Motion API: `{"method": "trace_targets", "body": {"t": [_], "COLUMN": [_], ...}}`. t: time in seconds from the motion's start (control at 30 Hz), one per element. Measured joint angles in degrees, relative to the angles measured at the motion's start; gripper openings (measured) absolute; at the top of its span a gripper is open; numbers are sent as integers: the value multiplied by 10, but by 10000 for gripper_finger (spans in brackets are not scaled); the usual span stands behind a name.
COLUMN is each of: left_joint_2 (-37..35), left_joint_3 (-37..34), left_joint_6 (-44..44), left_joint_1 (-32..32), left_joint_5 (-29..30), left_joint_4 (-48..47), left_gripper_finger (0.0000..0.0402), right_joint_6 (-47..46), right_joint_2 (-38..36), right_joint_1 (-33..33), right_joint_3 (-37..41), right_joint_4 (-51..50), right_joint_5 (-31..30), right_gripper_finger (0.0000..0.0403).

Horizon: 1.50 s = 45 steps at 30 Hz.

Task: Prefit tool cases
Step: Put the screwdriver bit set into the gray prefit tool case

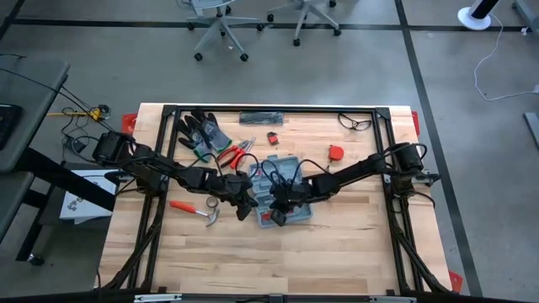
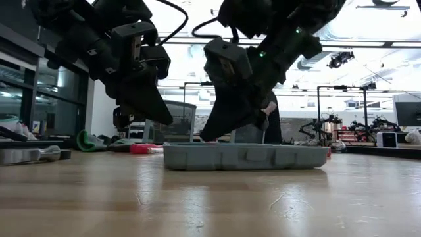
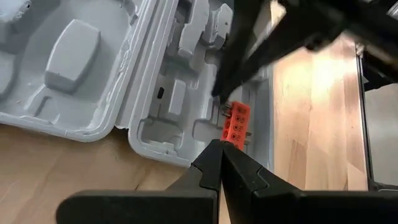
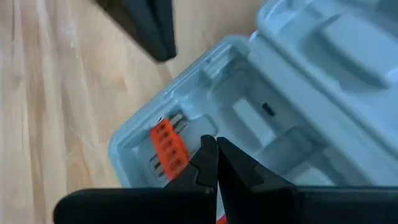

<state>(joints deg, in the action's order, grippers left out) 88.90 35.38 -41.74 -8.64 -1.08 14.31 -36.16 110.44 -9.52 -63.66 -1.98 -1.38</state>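
Note:
The blue-grey tool case lies open on the table, its moulded recesses facing up. An orange bit holder sits in a recess at the case's near left corner. My left gripper is shut and hangs above the table just left of that corner, pointing at it. My right gripper is shut and slants down over the same corner, its tip beside the holder. My right gripper's shut fingertips hover at the case's rim beside the orange bit holder, coming slanting down from the right. I cannot tell whether they touch the case or the holder. My left gripper touches nothing.
Dark gloves, red pliers, an orange-handled hammer, a tape roll, safety glasses and a small red tool lie around the case. Bare wood spans the near half of the table.

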Motion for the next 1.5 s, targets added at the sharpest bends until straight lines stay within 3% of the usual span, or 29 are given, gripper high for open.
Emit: {"method": "trace_targets", "body": {"t": [0.57, 0.73, 0.93, 1.5], "left_joint_2": [18, 82, 147, 160], "left_joint_3": [6, 58, 98, 104], "left_joint_6": [6, 52, 54, 64], "left_joint_1": [-65, -57, -37, -21], "left_joint_5": [-24, -65, -70, -66], "left_joint_4": [65, 66, 59, 9], "left_gripper_finger": [0, 0, 0, 0], "right_joint_6": [-14, -15, -21, -18], "right_joint_2": [-9, 1, 2, 1], "right_joint_1": [-35, -29, -24, -10], "right_joint_3": [0, 0, 0, 0], "right_joint_4": [-26, -25, -30, -2], "right_joint_5": [33, 43, 44, 34], "right_gripper_finger": [0, 0, 0, 0]}}
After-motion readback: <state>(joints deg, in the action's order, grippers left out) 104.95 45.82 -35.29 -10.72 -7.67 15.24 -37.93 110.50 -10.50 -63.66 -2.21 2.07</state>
